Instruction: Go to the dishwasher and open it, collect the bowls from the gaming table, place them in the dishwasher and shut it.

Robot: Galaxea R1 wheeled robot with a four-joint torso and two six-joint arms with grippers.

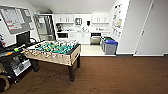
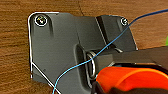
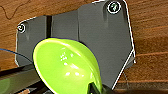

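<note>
Brown wood-look flooring stretches from me toward the kitchenette, where I spot the dishwasher [image 1: 95, 39] closed under the counter. My right gripper [image 3: 96, 88] pinches the yellow-green bowl [image 3: 66, 67] by its rim; the left gripper's state I cannot tell.

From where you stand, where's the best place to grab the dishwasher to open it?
Probably the bar handle across the top of the dishwasher front, approached straight on from the tiled floor. The steel door faces the room, and the bins crowd one side.
</note>
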